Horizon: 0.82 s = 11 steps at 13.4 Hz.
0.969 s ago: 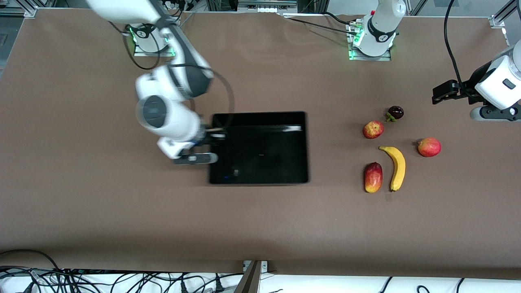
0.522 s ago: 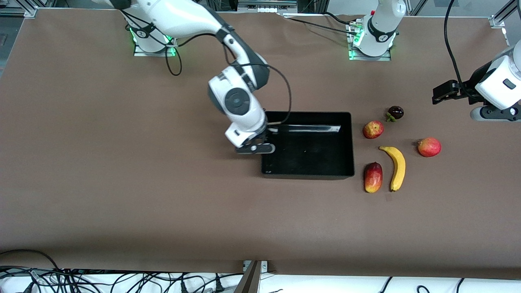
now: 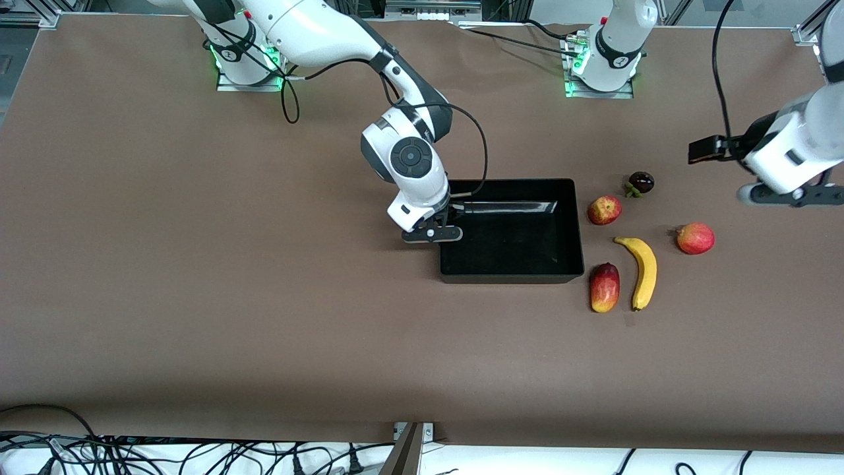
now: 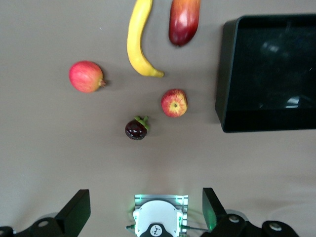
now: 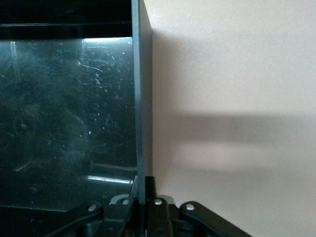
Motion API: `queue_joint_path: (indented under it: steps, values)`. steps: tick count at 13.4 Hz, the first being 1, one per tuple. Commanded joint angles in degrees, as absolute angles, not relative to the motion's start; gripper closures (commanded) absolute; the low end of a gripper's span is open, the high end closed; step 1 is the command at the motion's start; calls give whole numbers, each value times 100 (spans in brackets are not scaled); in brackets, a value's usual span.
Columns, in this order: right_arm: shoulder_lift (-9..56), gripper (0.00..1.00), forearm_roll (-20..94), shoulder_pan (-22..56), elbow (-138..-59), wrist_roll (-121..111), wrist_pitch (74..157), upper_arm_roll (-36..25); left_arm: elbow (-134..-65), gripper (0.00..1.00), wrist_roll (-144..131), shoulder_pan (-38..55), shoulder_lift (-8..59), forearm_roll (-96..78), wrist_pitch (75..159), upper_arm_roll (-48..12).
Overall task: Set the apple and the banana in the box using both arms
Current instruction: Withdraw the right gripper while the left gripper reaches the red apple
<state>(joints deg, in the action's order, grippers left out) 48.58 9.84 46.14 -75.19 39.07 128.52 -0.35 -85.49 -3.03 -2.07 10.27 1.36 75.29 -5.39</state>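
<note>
Apple (image 3: 604, 210) resting on the table (image 3: 198, 297) just off the box (image 3: 577, 264) wall at the left arm's end, small, red with yellow patches, stem dimple turned up. Banana (image 3: 643, 270) nearer the front camera than the apple, long axis running from the robots' side toward the camera, dark stem tip closest to the apple, curve bowed toward the left arm's end. Oblong red-and-yellow fruit (image 3: 604, 287) lying parallel beside the banana, between it and the box corner. Pink-red round fruit (image 3: 695, 238) apart toward the left arm's end; dark purple fruit (image 3: 640, 183) just beside the apple, toward the robots. Wide bare tabletop around the cluster and toward the camera.

Box open-topped, black, nothing inside. Right gripper (image 3: 447, 218) pinched onto the box wall at the right arm's end. Left gripper (image 4: 143, 212) aloft near the table's left-arm edge, fingers (image 4: 76, 210) spread wide, holding nothing.
</note>
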Motion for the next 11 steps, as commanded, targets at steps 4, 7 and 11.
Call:
queue_joint_path:
  steps: [4,7,11]
  values:
    - [4765,0,914,4632,-7286,3938,12824,-105,-9620,0,-640,-70,1529,53,8741,-580]
    - [4038,0,931,4265,-7286,3876,11913,-315,-10605,0,-1237,-79,1512,53,9718,-808]
    - [2719,0,949,3253,-7330,3052,10479,-430,-11827,0,-1415,-105,1556,132,11693,-888]
